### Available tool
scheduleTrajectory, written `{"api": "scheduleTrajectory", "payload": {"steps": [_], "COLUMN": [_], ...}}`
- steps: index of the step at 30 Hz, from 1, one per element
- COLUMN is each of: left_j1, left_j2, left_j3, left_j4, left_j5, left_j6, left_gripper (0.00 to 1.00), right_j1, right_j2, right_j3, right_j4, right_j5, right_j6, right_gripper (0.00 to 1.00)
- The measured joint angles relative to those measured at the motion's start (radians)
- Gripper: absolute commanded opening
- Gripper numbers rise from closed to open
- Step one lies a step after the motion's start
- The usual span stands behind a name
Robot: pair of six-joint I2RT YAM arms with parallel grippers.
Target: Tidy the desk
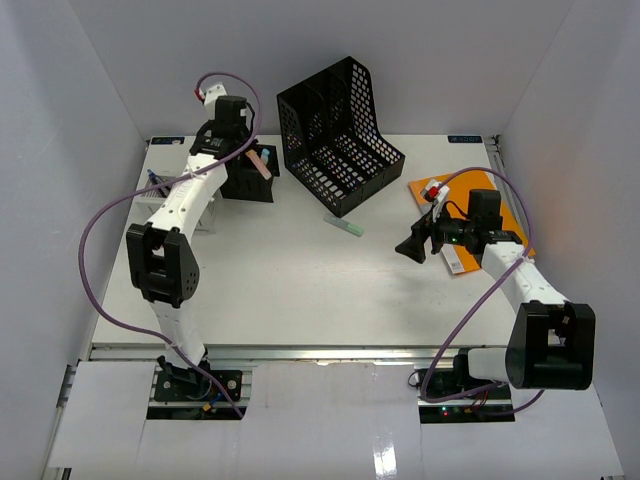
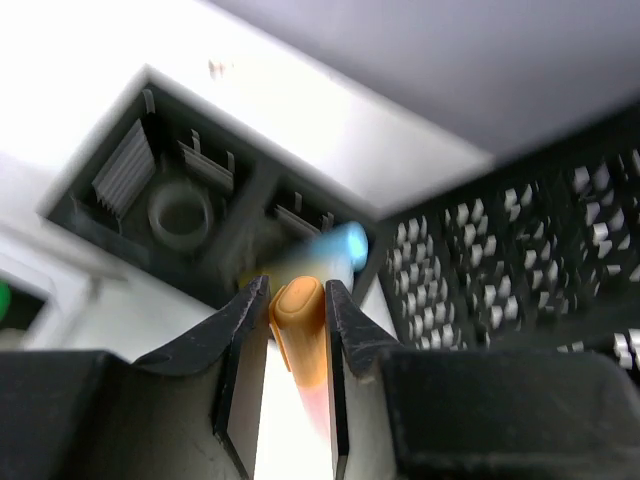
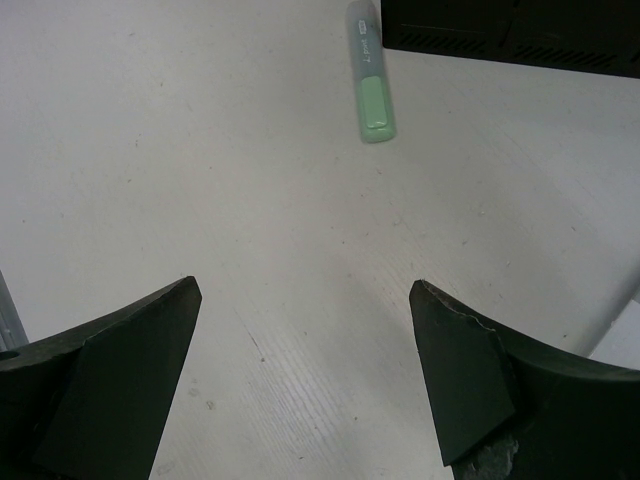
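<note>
The desk (image 1: pixel 300 290) — flat, white, metal-railed in front — sits between white walls (image 1: pixel 60 150). One green highlighter (image 3: pixel 372 100) lies on it; left gripper (image 2: pixel 297 288) pinches one orange marker (image 2: pixel 300 325), right gripper (image 3: pixel 305 300) gapes empty.

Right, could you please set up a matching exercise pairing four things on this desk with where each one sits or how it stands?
Things:
1. orange plastic marker
2. pale green highlighter pen
3. black mesh file rack
4. right pincer

Places or states:
A. open, holding nothing
B. lying flat on the white desk
C. clamped in the left pincer
D. standing at the desk's far side

Pairs: 1-C, 2-B, 3-D, 4-A
</note>
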Motion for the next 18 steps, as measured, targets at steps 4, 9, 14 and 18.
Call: {"api": "scheduleTrajectory", "payload": {"steps": [4, 9, 14, 18], "left_j1": [0.005, 0.005, 0.006, 0.006], "left_j2": [0.081, 0.135, 0.177, 0.187], "left_j3": [0.138, 0.173, 0.139, 0.077], "left_j4": [0.055, 0.117, 0.199, 0.239], "left_j5": [-0.066, -0.135, -0.175, -0.18], "left_j6": [0.063, 0.134, 0.182, 0.207], "left_gripper": [0.0, 0.0, 0.0, 0.0], "right_j1": [0.0, 0.0, 0.0, -0.001], "right_j2": [0.015, 0.022, 0.033, 0.037], "right_j3": [0.0, 0.0, 0.0, 0.0], "right_j4": [0.0, 0.0, 0.0, 0.0], "right_j5": [0.009, 0.012, 0.014, 0.016], "right_j6": [-0.004, -0.012, -0.016, -0.018], "right_gripper": [0.92, 0.92, 0.92, 0.92]}}
